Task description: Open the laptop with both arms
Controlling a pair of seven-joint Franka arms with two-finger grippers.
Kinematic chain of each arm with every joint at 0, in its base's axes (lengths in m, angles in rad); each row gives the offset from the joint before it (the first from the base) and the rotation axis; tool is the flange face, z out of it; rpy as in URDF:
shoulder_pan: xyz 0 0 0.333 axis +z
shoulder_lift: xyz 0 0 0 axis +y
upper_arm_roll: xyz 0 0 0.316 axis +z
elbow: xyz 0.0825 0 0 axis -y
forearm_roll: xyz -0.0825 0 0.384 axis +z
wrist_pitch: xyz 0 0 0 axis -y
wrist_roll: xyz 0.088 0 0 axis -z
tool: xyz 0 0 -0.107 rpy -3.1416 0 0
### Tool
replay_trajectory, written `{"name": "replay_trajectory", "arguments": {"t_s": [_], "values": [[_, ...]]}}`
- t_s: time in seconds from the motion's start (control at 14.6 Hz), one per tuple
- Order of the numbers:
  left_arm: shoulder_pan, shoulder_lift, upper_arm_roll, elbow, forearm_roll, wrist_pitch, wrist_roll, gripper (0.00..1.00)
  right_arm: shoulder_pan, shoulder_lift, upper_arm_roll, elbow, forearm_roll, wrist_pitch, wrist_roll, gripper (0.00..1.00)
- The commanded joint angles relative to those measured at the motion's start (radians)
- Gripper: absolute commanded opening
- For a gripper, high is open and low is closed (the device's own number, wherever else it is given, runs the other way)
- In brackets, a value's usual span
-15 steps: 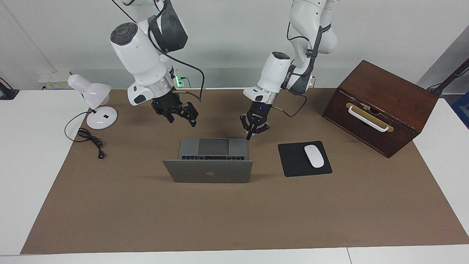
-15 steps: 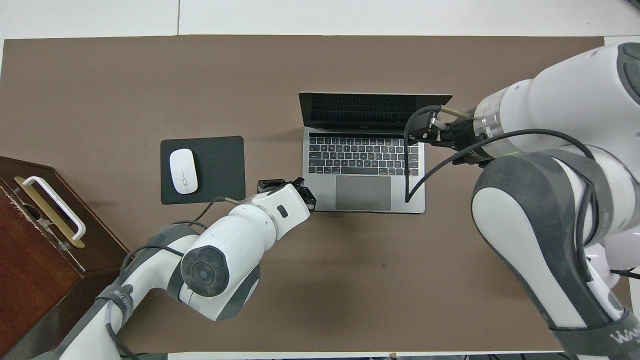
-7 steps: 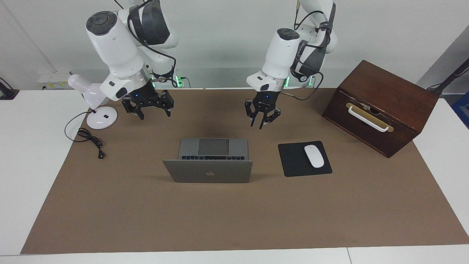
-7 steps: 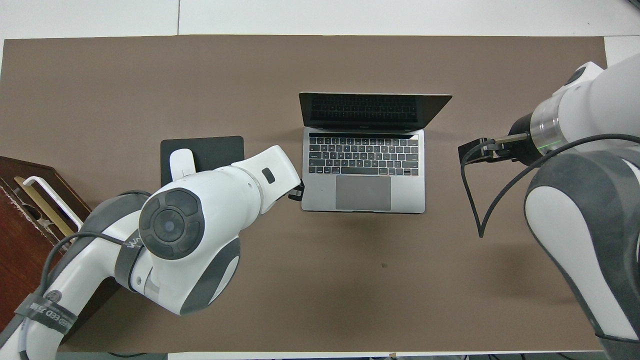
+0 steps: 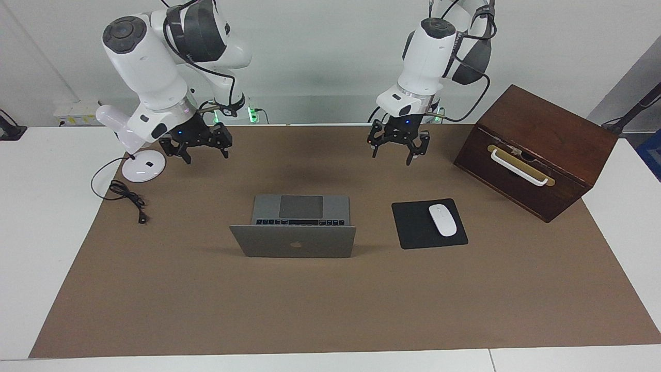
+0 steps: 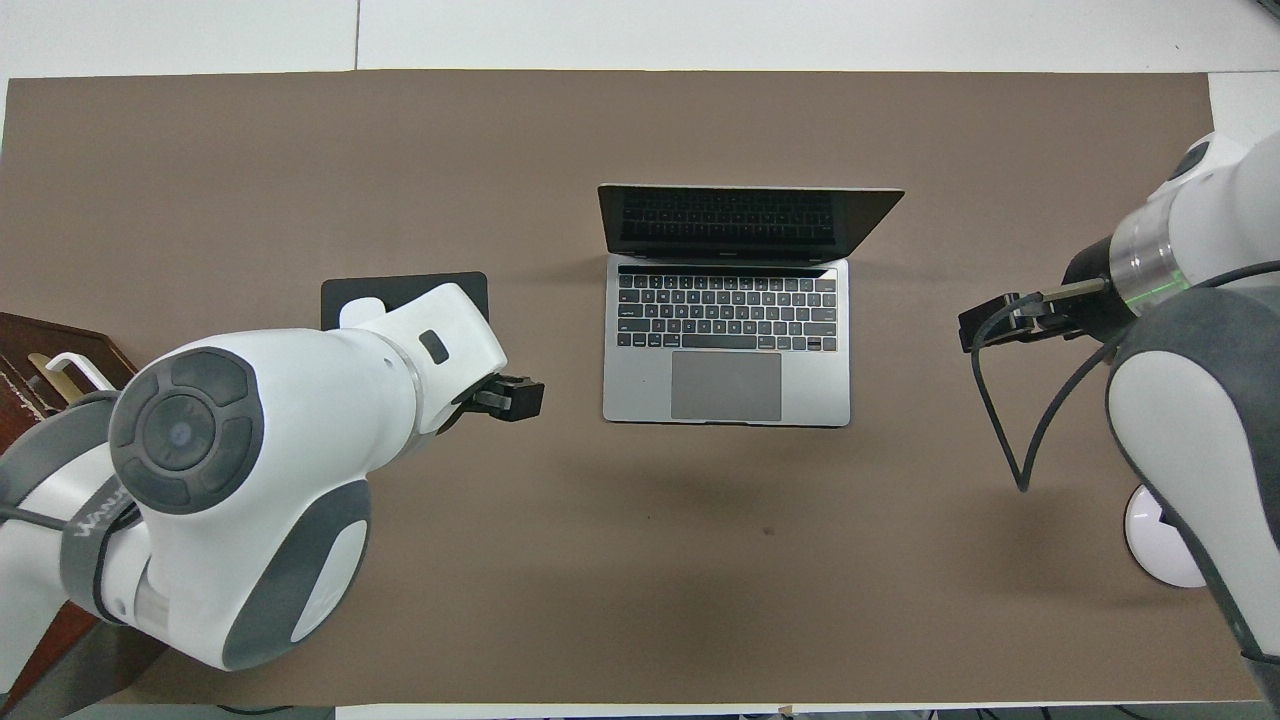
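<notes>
The laptop (image 5: 297, 227) stands open in the middle of the tabletop (image 5: 330, 310). Left end effector (image 5: 396, 144) and right end effector (image 5: 193, 147) hover wide and empty; I think they should retreat without touching the lid.

Silver-grey laptop (image 5: 293, 241), black keys, brown mat (image 5: 330, 305)

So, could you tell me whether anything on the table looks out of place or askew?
Only the wooden box stands out: it sits tilted and skewed at the left arm's end. The laptop stands open and square, and the mouse lies on its pad.
</notes>
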Motion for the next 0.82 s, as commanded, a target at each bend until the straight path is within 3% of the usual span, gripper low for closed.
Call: {"name": "replay_trajectory", "arguments": {"t_s": [0.0,0.21,0.48,0.75], "values": [[0.069,-0.067,-0.005,0.011,-0.002,-0.120,0.017,1.00,-0.001,-0.016,0.004,0.013,-0.018,-0.031,-0.018,1.00],[0.133,-0.112,-0.005,0.030,-0.002,-0.168,0.009,1.00,-0.009,-0.004,-0.044,0.085,-0.017,-0.022,-0.020,1.00],[0.241,-0.110,-0.004,0.079,0.003,-0.275,0.012,1.00,-0.009,0.001,-0.108,0.131,-0.017,-0.105,-0.025,1.00],[0.359,-0.107,-0.005,0.128,0.003,-0.343,0.015,1.00,-0.008,0.011,-0.112,0.155,-0.017,-0.112,-0.018,1.00]]}}
